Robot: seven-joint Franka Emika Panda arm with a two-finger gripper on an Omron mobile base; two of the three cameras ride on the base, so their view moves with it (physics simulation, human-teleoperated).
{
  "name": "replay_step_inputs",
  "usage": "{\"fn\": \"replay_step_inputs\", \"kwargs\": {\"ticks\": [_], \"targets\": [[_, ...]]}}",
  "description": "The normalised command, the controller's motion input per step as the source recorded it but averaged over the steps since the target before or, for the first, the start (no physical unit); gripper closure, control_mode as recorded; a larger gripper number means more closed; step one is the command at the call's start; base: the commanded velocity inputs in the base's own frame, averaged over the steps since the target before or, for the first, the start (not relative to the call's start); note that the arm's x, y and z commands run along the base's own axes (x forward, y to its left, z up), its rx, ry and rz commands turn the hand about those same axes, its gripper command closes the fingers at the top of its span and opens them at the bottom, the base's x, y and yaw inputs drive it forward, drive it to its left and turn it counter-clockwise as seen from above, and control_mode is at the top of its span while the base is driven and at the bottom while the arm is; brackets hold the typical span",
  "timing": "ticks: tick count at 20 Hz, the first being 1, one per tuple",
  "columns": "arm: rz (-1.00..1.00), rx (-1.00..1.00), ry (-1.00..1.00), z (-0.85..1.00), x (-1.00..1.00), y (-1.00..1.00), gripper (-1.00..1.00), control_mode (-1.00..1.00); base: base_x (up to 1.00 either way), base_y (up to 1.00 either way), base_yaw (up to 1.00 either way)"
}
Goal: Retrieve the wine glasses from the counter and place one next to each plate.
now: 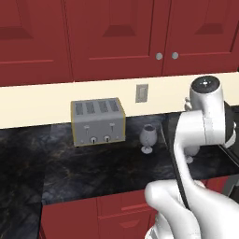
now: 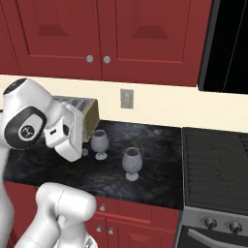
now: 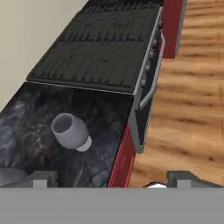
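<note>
Arm bent high over counter (image 2: 160, 138), hand facing down; gripper (image 3: 111, 177) spread, empty, off to one side of the glasses.

A silver four-slot toaster (image 1: 98, 122) stands against the cream wall, just below and left of a grey wall outlet (image 1: 141, 93). Red upper cabinets (image 1: 116, 37) hang above the toaster. Well right of it sits a black stove (image 2: 215, 160), over wood flooring (image 3: 192, 100).

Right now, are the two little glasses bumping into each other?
Apart. The right base view shows black counter between the far wine glass and the near wine glass.
</note>
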Motion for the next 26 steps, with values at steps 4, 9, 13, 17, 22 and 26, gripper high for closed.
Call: {"fn": "replay_step_inputs", "kwargs": {"ticks": [4,9,13,17,22,26], "targets": [[-0.48,0.23,0.00,-0.12,-0.09,-0.81,-1.00,-1.00,0.00,0.00,0.00],[-0.19,0.22,0.00,-0.15,-0.17,-0.84,-1.00,-1.00,0.00,0.00,0.00],[-0.08,0.27,-0.02,-0.35,-0.05,-0.72,-1.00,-1.00,0.00,0.00,0.00],[-0.01,0.29,-0.13,-0.42,-0.01,-0.48,-1.00,-1.00,0.00,0.00,0.00],[0.09,0.17,-0.03,-0.48,0.20,-0.12,-1.00,-1.00,0.00,0.00,0.00],[0.20,0.16,-0.01,-0.28,0.40,-0.13,-1.00,-1.00,0.00,0.00,0.00]]}}
